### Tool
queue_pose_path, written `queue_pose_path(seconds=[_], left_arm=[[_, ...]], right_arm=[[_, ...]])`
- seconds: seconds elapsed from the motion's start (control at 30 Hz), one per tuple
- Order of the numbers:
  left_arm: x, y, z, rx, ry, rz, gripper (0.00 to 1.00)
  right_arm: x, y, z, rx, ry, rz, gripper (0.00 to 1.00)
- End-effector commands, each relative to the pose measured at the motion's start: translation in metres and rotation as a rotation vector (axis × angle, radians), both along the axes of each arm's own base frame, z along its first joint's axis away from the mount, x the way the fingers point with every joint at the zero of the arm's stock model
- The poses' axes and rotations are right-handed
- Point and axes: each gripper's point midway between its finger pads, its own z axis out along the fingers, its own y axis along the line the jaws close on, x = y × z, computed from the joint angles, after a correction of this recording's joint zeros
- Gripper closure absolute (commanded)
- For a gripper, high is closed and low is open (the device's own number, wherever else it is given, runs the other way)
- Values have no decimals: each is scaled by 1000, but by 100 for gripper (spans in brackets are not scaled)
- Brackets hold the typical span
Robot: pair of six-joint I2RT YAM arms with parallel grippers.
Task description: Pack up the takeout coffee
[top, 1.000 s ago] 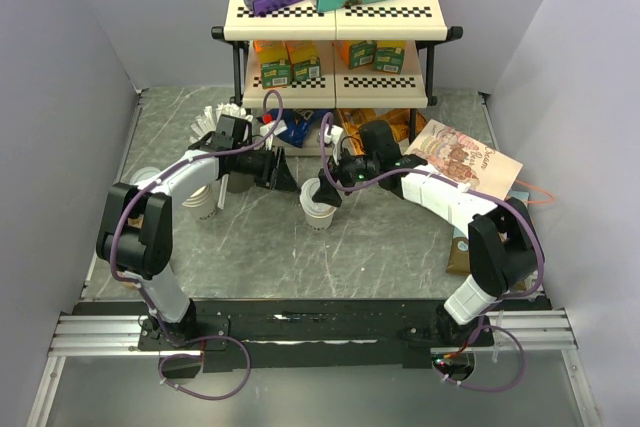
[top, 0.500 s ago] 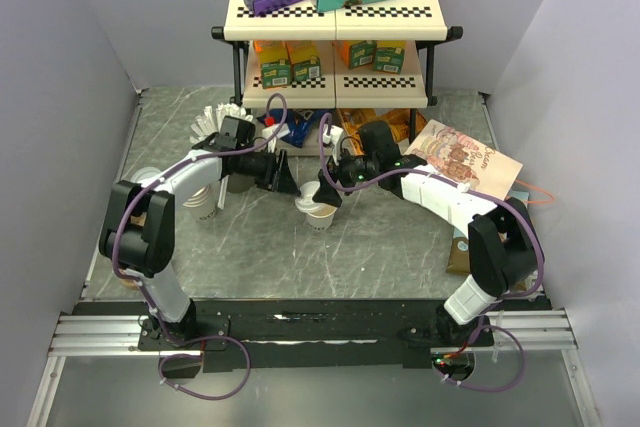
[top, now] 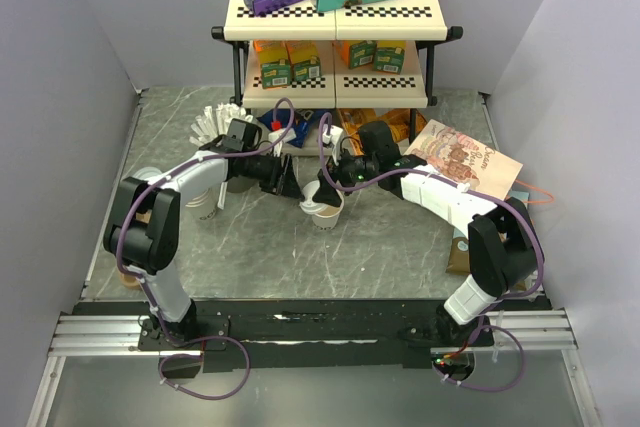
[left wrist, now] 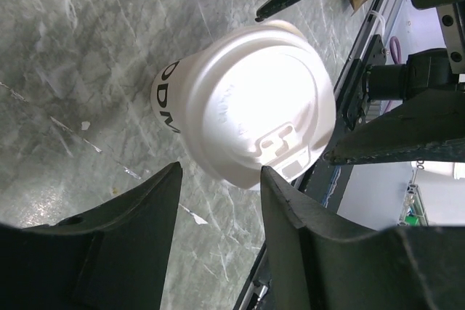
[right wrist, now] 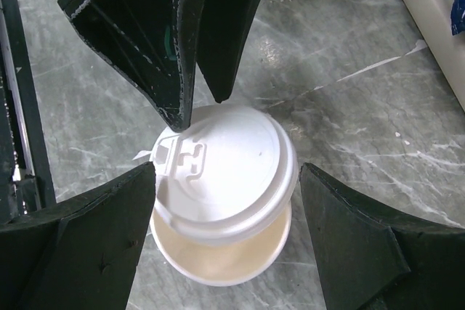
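Note:
The takeout coffee (top: 322,215) is a white paper cup with dark print on its side (left wrist: 166,99) and a cream inside (right wrist: 218,259), standing on the marble table. A white plastic lid (right wrist: 225,172) lies askew on its rim (left wrist: 261,99), leaving a crescent of the cup uncovered. My left gripper (top: 292,187) is open just left of the cup, its fingertips at the lid's edge (left wrist: 221,170) and nothing between them. My right gripper (top: 328,197) is open and straddles the cup from above (right wrist: 227,168), with a gap on one side.
A two-tier rack (top: 335,17) with boxes stands at the back. A dark cup of white sticks (top: 212,127) sits at the back left, and stacked cups (top: 205,202) under the left arm. A printed paper bag (top: 465,162) lies at the right.
My left gripper has moved down a little. The lid now rests on the rim. The right gripper has stayed over the cup.

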Motion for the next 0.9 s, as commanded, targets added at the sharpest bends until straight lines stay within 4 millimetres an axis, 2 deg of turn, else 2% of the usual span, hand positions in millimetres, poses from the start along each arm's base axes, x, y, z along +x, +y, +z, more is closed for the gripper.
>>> queue_pose_path(seconds=[0.0, 0.27, 0.63, 0.87], left_arm=[[5, -8, 16, -35, -67, -39, 48], [2, -12, 18, -41, -72, -58, 48], [6, -20, 36, -70, -104, -80, 49], [2, -27, 33, -69, -89, -101, 50]], right_arm=[[5, 8, 22, 34, -37, 6, 14], [8, 9, 20, 32, -38, -2, 14], [17, -4, 16, -29, -82, -65, 16], [17, -15, 10, -73, -93, -101, 16]])
